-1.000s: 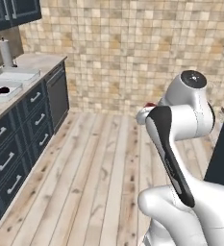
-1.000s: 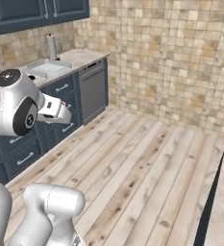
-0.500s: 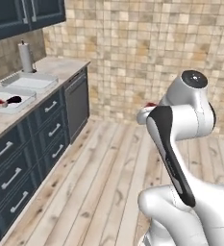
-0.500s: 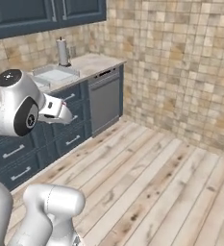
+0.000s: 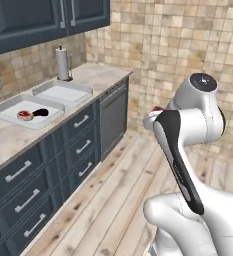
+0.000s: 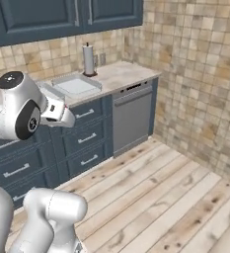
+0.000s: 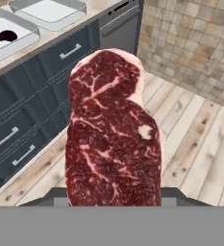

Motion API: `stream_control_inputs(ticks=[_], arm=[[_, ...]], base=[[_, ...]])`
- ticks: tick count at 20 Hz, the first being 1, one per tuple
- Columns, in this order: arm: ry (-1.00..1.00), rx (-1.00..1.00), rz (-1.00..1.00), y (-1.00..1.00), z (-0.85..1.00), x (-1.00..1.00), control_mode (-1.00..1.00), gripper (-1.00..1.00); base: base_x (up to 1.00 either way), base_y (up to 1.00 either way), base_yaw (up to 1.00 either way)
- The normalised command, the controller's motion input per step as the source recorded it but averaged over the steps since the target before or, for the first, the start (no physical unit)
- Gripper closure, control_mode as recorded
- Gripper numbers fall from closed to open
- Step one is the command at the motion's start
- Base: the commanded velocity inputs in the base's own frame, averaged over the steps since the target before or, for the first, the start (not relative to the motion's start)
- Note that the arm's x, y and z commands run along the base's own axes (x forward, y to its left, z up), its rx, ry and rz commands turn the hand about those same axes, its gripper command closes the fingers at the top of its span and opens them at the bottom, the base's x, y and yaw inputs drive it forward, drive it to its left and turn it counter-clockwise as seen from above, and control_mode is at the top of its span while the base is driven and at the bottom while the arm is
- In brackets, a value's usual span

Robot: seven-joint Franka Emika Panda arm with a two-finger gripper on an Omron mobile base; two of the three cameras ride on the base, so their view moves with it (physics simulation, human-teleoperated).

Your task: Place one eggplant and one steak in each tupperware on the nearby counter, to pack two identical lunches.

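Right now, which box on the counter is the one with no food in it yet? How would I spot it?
Find the beige counter over the dark blue cabinets, then the paper towel roll standing on it. Two pale shallow containers lie there; the empty tupperware is nearest the roll. Its neighbour already holds a steak and an eggplant.

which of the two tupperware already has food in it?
The tupperware farther from the paper towel roll: it holds a steak and an eggplant. The other tupperware, beside the roll, is bare inside.
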Motion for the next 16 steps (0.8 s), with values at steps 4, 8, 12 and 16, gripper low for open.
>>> stream_control_inputs(ticks=[4,8,12,16], arm=[[0.0,0.0,0.0,0.0,0.0,0.0,1.0,1.0],[0.0,0.0,0.0,0.0,0.0,0.0,1.0,1.0],[0.0,0.0,0.0,0.0,0.0,0.0,1.0,1.0],[0.0,0.0,0.0,0.0,0.0,0.0,1.0,1.0]], base=[[1.0,0.0,0.41],[1.0,-0.1,0.38],[1.0,-0.64,0.2],[1.0,-0.53,0.18]])
